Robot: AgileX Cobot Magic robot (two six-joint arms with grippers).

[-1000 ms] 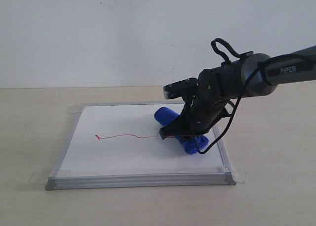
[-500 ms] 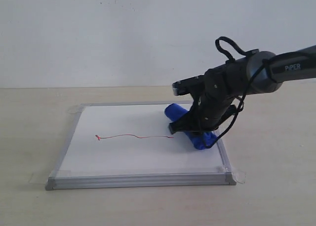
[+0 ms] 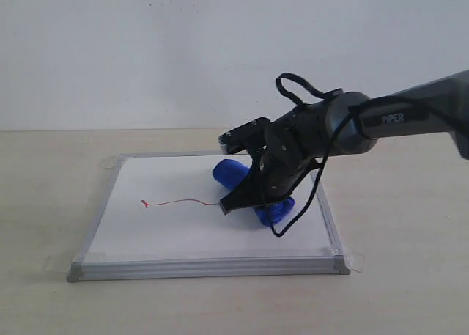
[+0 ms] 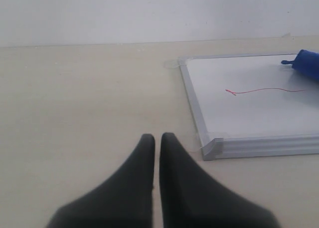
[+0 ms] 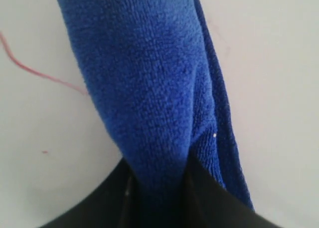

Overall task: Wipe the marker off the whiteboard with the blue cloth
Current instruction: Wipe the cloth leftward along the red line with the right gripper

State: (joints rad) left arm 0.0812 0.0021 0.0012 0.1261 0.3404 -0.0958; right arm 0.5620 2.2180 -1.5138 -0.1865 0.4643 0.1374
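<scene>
The whiteboard [image 3: 168, 229] lies flat on the table. A thin red marker [image 3: 183, 201] line runs from a squiggle at the left toward the middle. My right gripper [image 3: 253, 196] is shut on the blue cloth [image 3: 229, 172] and holds it down on the board at the line's right end. In the right wrist view the blue cloth [image 5: 149, 88] fills the space between my right gripper's [image 5: 159, 180] fingers, with the marker [image 5: 35, 71] line beside it on the whiteboard [image 5: 269, 63]. My left gripper [image 4: 157, 138] is shut and empty over the table, short of the whiteboard's [image 4: 249, 115] near corner; marker [image 4: 264, 91] line and cloth [image 4: 309, 63] show beyond.
The beige table [image 3: 44, 181] surrounds the board, with a white wall behind. Clear tape tabs [image 3: 355, 262] stick out at the board's corners. The right arm's black cable [image 3: 297, 218] hangs over the board's right part.
The right gripper with the cloth went right, then swept back left along the line. The visible red line now ends further left.
</scene>
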